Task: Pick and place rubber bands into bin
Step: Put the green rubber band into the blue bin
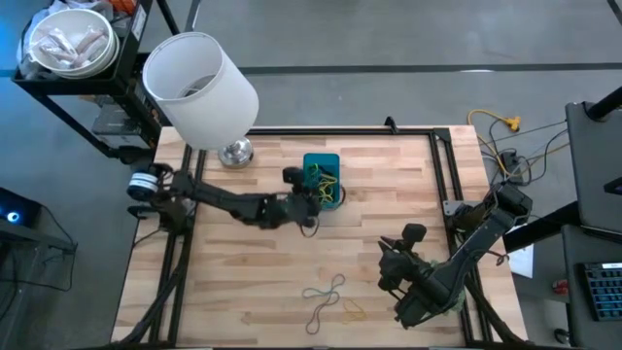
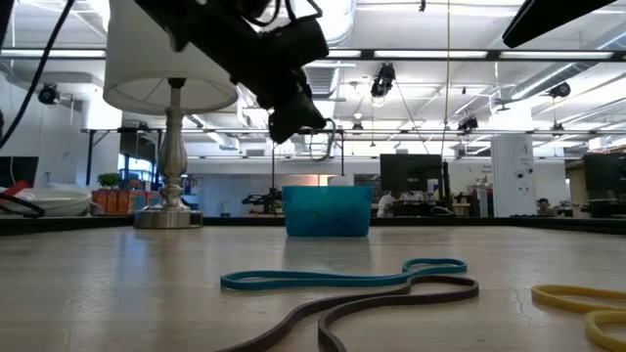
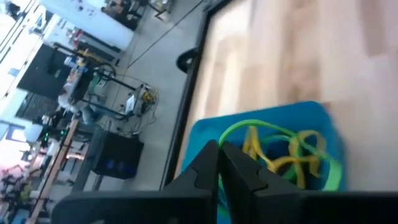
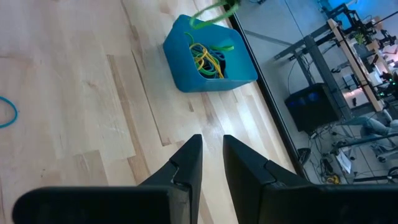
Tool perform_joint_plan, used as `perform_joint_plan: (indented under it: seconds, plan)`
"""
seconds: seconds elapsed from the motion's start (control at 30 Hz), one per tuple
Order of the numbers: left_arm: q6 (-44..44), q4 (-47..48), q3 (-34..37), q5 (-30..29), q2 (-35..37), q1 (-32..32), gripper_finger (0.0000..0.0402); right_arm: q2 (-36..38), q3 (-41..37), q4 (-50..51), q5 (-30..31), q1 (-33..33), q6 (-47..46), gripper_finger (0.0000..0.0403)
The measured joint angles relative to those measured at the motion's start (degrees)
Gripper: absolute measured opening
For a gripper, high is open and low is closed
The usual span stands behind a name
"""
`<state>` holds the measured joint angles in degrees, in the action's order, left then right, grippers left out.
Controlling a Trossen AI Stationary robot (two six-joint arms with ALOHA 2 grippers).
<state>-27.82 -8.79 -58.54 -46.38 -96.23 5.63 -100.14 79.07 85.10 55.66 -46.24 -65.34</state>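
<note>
Left end effector (image 1: pixel 313 199) poised over near wall of blue bin (image 1: pixel 309 161), fingers pinched narrow on green rubber band (image 3: pixel 261 127) hanging above banded pile inside. Right end effector (image 1: pixel 397 255) waits high over counter (image 1: pixel 243 262), fingers slightly apart, empty. Loose bands (image 1: pixel 327 297) lie at front edge, just left of right end effector, its nearer reach. Long axis runs diagonally.
</note>
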Motion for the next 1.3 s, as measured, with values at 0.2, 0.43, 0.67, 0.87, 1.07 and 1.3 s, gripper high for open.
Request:
perform_joint_plan:
  seconds: [0.2,0.43,0.67,0.87,1.07,1.3]
  plan:
    - [0.0,-1.5,-0.2,3.1,-0.1,-4.6,0.0,0.0,0.0,0.0,0.0,0.0,0.0,0.0059]
    - [0.4,-2.9,0.1,7.6,-1.0,-7.7,0.0,0.0,0.0,0.0,0.0,0.0,0.0,0.0059]
    - [0.5,-3.0,0.1,7.9,-2.1,-9.0,0.0,0.0,0.0,0.0,0.0,0.0,0.0,0.0059]
    - [2.0,-2.2,0.3,12.0,-2.1,-9.8,0.0,0.0,0.0,0.0,0.0,0.0,0.0,0.0059]
    - [2.0,-2.3,0.7,12.3,-2.1,-10.6,0.0,0.0,0.0,0.0,0.0,0.0,0.0,0.0059]
    - [2.0,-2.2,0.8,12.2,-2.1,-10.9,0.0,0.0,0.0,0.0,0.0,0.0,0.0,0.0059]
